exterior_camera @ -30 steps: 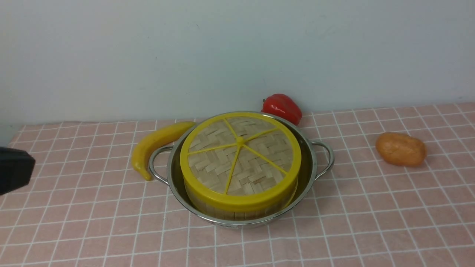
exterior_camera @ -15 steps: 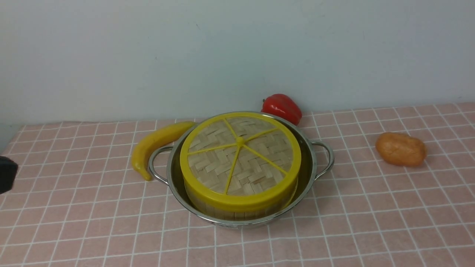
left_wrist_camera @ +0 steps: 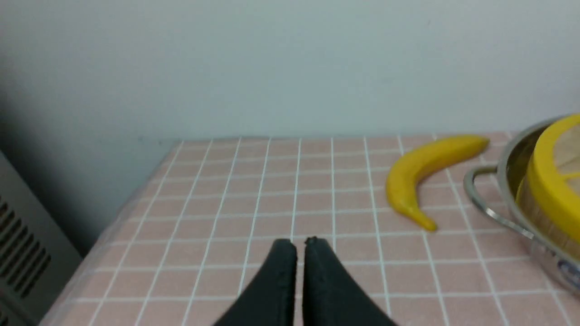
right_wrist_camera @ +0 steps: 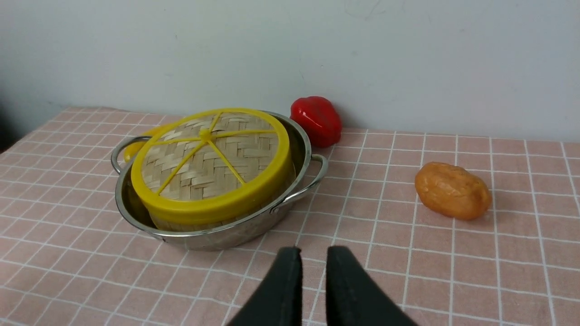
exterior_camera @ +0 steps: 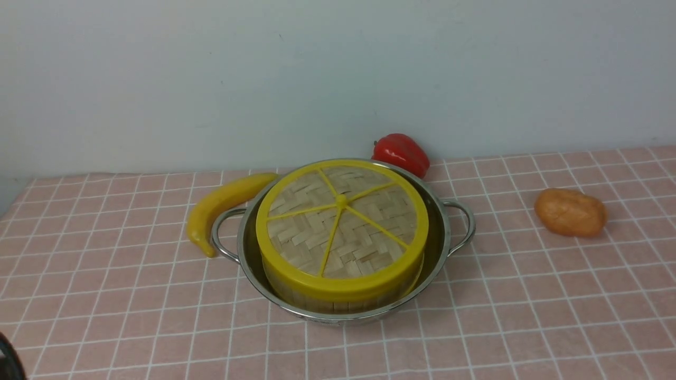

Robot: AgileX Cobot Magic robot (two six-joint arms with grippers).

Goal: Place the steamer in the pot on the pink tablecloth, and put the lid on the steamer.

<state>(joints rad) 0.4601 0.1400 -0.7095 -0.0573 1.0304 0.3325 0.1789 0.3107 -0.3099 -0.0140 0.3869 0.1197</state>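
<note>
On the pink tablecloth [exterior_camera: 528, 295], from left to right: the left claw [left_wrist_camera: 300, 242], tips together and empty, hangs above the cloth well left of a banana [exterior_camera: 222, 203]. At the banana's 3 o'clock sits the pot [exterior_camera: 438, 232], touching it, with the steamer [exterior_camera: 338, 301] inside and the lid [exterior_camera: 340, 227] flat on the steamer. A red pepper [exterior_camera: 401, 153] lies at the pot's 1 o'clock. A potato [exterior_camera: 570, 212] lies well right. The right claw [right_wrist_camera: 313, 253], tips nearly together, empty, hangs well away from the pot.
</note>
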